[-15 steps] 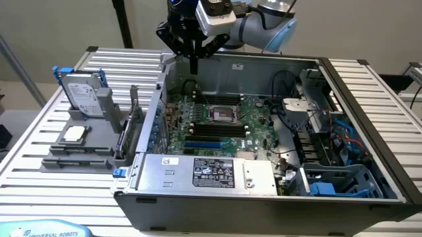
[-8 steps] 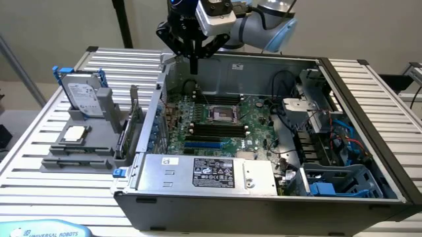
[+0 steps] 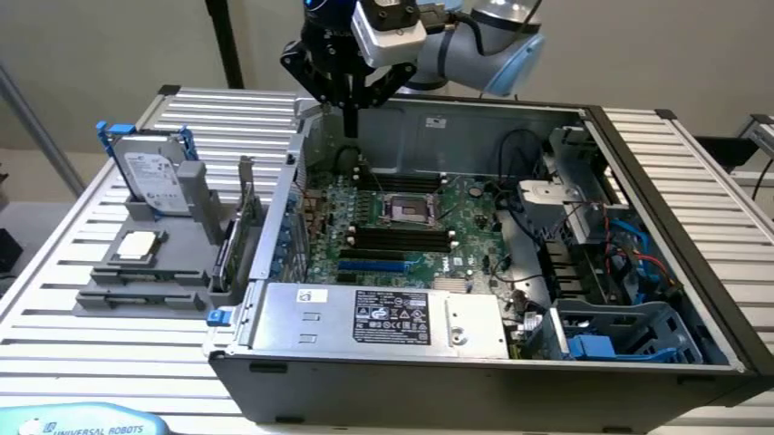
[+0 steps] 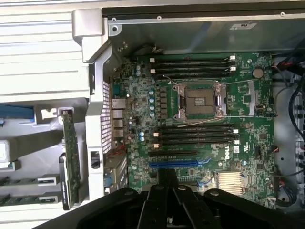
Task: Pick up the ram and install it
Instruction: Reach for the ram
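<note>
My gripper (image 3: 351,125) hangs above the back left corner of the open computer case (image 3: 677,272), its fingers (image 4: 167,183) pressed together and pointing down with nothing seen between them. Below lies the green motherboard (image 3: 472,222) with its long black memory slots (image 4: 198,134) on both sides of the processor socket (image 4: 200,101). Two thin green ram sticks (image 4: 24,181) lie in a grey holder (image 3: 140,299) outside the case on the exterior view's left, well away from the gripper.
An upright green expansion card (image 3: 248,227) stands beside the case's left wall. A silver hard drive in a blue frame (image 3: 155,172) stands behind the holder. The power supply (image 3: 375,317) fills the case front, and cables (image 3: 604,254) and drive bays lie at the exterior view's right.
</note>
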`<state>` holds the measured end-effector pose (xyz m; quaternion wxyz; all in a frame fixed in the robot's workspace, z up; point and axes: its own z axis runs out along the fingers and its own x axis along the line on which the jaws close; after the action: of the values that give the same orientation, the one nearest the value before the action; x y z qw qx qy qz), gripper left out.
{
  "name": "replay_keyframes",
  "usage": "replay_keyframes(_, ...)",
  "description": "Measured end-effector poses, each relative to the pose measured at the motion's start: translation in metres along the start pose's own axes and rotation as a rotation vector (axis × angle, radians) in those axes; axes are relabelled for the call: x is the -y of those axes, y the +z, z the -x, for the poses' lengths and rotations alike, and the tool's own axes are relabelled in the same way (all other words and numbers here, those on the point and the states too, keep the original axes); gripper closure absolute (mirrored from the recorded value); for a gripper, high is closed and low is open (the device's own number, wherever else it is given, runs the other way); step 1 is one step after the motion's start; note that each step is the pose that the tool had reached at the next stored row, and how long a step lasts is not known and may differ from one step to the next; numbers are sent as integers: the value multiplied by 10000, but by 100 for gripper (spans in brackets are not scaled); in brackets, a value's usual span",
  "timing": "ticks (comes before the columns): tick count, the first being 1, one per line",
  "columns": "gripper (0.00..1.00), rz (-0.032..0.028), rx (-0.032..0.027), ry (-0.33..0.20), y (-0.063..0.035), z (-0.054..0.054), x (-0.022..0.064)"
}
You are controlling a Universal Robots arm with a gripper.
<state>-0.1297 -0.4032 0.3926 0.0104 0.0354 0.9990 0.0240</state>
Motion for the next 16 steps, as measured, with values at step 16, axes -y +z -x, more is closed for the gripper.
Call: replay_keyframes(16, 89, -1, 1, 0, -8, -673, 276)
